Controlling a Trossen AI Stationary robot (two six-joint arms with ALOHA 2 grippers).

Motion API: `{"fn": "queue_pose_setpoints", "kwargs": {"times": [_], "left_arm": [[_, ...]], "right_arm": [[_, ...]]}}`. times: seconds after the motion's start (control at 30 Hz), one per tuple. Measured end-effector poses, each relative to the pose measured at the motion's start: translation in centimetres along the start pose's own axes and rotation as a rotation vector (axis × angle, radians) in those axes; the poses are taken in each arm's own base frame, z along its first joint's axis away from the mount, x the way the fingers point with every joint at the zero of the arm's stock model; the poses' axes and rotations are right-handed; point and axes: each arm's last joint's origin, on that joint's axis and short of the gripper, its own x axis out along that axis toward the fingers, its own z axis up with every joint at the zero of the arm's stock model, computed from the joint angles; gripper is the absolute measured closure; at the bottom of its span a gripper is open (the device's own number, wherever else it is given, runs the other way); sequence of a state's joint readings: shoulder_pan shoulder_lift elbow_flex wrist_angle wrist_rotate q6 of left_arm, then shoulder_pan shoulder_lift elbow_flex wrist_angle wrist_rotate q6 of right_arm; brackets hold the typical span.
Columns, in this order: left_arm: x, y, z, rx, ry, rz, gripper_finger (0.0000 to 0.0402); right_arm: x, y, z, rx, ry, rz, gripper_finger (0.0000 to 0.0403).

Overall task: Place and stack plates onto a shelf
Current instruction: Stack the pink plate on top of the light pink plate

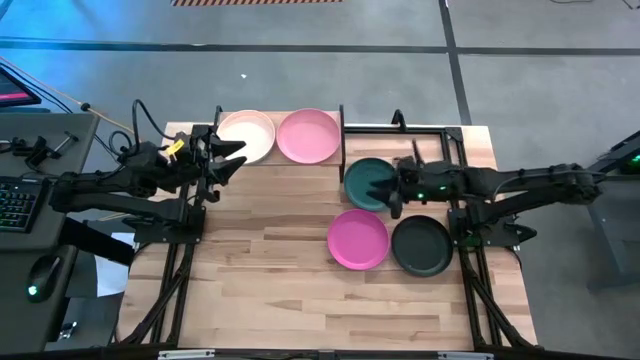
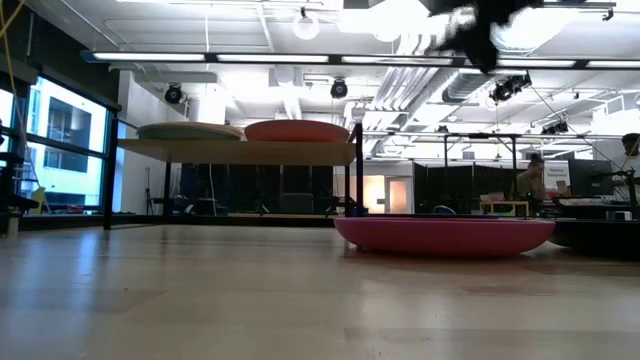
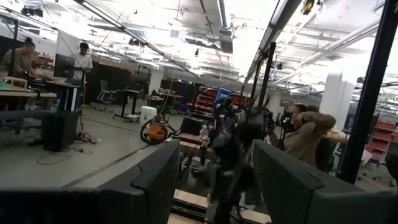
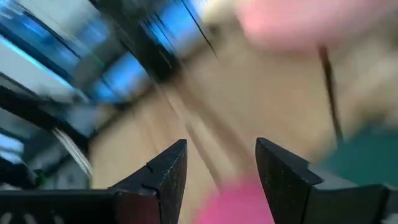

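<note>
On the raised shelf (image 1: 290, 160) at the far side of the bench (image 1: 280, 290), two plates sit side by side: a peach plate (image 1: 252, 133) toward the left arm and a light pink plate (image 1: 308, 135) just beside it, the two nearly touching. The low view shows both of them resting flat on the shelf board, which stands on black posts above the bench top. The left gripper (image 1: 233, 158) hangs just at the near edge of the peach plate, raised above the bench, with its fingers (image 3: 155, 180) spread apart and nothing between them; its wrist camera looks out level into the room, where people stand in the background. Three more plates lie on the bench to the right of the shelf. The dark teal plate (image 1: 368, 184) sits closest to the shelf's right post, the magenta plate (image 1: 358, 239) lies nearer the front, and the black plate (image 1: 421, 246) rests just beside the magenta one, their rims almost touching. The right gripper (image 1: 392, 190) hovers over the right edge of the dark teal plate, and the right wrist view shows its fingers (image 4: 168, 171) parted and empty, with blurred pink and teal shapes beyond them. In the low view the magenta plate lies flat on the bench, well forward of the shelf.
</note>
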State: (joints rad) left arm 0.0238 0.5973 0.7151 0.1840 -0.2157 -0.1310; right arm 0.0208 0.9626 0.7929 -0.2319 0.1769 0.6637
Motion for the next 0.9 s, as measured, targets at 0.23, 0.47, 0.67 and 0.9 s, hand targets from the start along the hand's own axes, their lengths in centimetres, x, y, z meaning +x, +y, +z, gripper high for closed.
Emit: {"fn": "queue_pose_setpoints", "kwargs": {"times": [0.23, 0.47, 0.67, 0.9], "left_arm": [[0.0, 0.0, 0.0, -0.016, 0.0, 0.005, 0.0212], [0.0, 0.0, 0.0, -0.015, 0.0, 0.007, 0.0212], [0.0, 0.0, 0.0, -0.015, 0.0, 0.007, 0.0212], [0.0, 0.0, 0.0, -0.015, 0.0, 0.007, 0.0212]], "right_arm": [[2.5, -4.0, -6.4, 0.171, 0.564, -0.301, 0.0231], [6.0, -5.8, -10.0, 0.167, 0.72, -0.386, 0.0231], [8.5, -6.0, -10.8, 0.129, 0.709, -0.409, 0.0231], [9.6, -6.6, -11.9, 0.127, 0.748, -0.451, 0.0231]]}}
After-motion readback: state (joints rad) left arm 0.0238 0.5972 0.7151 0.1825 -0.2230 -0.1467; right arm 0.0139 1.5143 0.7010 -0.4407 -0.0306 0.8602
